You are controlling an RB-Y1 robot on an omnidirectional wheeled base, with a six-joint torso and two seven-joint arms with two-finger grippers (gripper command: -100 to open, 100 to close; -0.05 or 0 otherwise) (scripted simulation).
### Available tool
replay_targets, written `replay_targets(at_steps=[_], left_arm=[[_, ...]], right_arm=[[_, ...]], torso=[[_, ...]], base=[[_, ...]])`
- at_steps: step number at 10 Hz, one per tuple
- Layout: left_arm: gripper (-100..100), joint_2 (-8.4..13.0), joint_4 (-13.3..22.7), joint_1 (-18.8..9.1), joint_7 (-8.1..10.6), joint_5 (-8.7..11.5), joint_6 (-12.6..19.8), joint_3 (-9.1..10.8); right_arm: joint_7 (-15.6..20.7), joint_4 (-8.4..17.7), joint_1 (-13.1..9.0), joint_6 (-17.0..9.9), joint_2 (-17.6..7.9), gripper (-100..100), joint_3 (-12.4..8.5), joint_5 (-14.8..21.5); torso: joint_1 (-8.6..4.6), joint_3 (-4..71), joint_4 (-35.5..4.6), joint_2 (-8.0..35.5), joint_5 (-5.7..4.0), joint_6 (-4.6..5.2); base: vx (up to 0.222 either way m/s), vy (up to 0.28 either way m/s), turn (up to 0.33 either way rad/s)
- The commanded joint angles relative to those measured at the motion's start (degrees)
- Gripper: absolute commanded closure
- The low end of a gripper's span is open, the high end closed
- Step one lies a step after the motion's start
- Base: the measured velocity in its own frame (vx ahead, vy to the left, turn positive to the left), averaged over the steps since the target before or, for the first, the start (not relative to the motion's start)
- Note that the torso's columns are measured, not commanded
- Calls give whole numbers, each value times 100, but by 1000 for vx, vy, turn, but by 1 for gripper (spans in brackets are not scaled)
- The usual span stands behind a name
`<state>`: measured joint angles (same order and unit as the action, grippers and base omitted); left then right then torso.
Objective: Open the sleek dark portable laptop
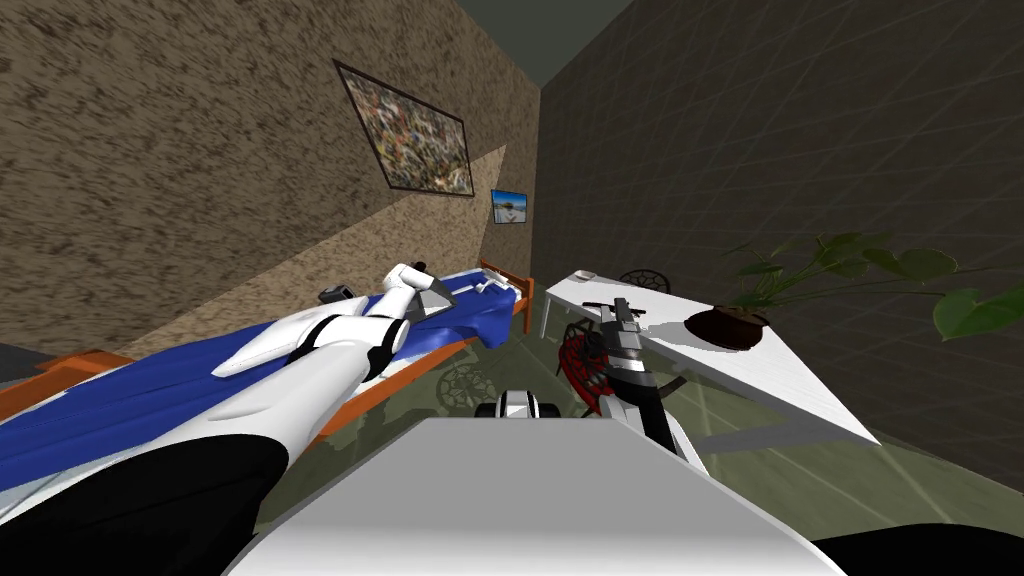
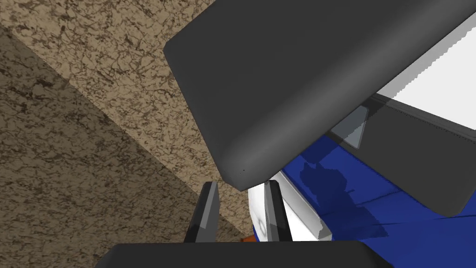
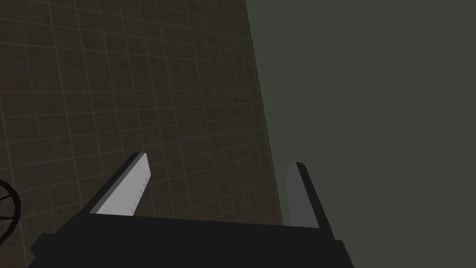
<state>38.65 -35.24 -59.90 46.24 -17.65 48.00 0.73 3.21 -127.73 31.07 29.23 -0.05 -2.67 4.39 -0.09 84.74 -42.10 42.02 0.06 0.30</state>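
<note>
Over the blue bed, the left hand pinches the raised lid corner of the dark laptop; the right hand hangs released near the table.

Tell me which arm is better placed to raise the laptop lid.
Left. The left gripper is at the laptop on the bed, fingers close around the lid's corner. The right gripper is off by the table, fingers open.

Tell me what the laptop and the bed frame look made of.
The laptop: smooth matte dark grey shell, plastic or metal, hard to tell; soft sheen along its rounded edge. The bed frame: plain orange-brown, perhaps wood, though no grain shows.
</note>
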Motion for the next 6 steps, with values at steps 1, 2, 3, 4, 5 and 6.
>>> replay_targets(at_steps=[1, 2, 3, 4, 5, 6], left_arm=[[100, -131, -16, 216, 206, 231, -448, 262], [100, -131, -16, 216, 206, 231, -448, 262], [100, -131, -16, 216, 206, 231, -448, 262], [100, -218, -32, 379, 362, 390, -750, 460], [100, -218, -32, 379, 362, 390, -763, 460], [100, -262, -41, 461, 440, 470, -921, 559]], right_arm=[[0, 0, 0, 0, 0, 0, 0, 0], [0, 0, -1, 0, 0, 0, 0, 0], [0, 0, 0, 0, 0, 0, 0, 0], [0, 0, 0, 0, 0, 0, 1, 0], [0, 0, 0, 0, 0, 0, 0, 0], [0, 0, 0, 0, 0, 0, 0, 0]], torso=[[2, 3, 4, -4, 4, 1], [13, 9, 8, -13, 7, -4], [11, 9, -1, -11, 0, -8], [5, 4, -6, -6, -5, -13], [26, 1, -2, -2, 6, -27], [32, -2, -9, 5, 4, -29]], base=[[-26, 40, 91], [-26, 23, 14], [-11, 7, -15], [-9, 32, 113], [-15, 27, 77], [-11, 28, 69]])
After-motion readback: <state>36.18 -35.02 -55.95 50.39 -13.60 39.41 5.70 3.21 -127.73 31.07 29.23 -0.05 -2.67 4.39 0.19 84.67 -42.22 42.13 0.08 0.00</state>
